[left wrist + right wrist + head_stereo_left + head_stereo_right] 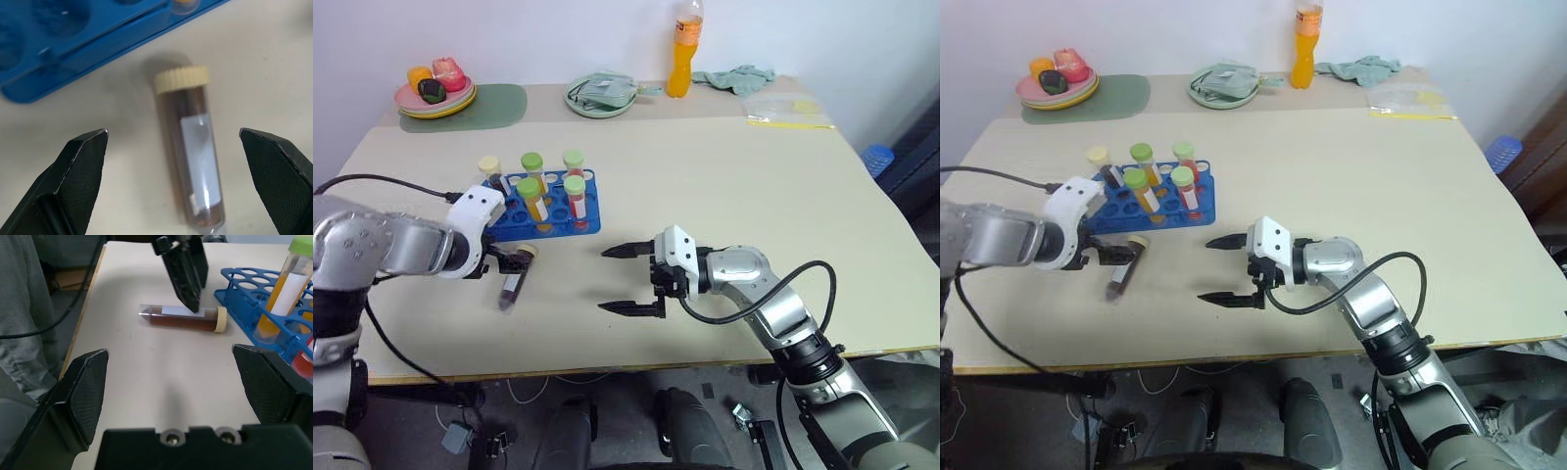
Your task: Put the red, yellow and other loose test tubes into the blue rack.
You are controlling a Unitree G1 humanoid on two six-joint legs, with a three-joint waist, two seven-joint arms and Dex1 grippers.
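While the left tool [171, 181] gapes empty above it, the dark tube [193, 152] lies flat, cap toward the blue rack [543, 206].

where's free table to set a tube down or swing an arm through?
Bare table runs wide from the blue rack rightward to the table's edge, and back to the plastic bag and orange bottle. Crowded: near-left strip before the rack, where the dark tube lies under the open left gripper, the open right gripper alongside.
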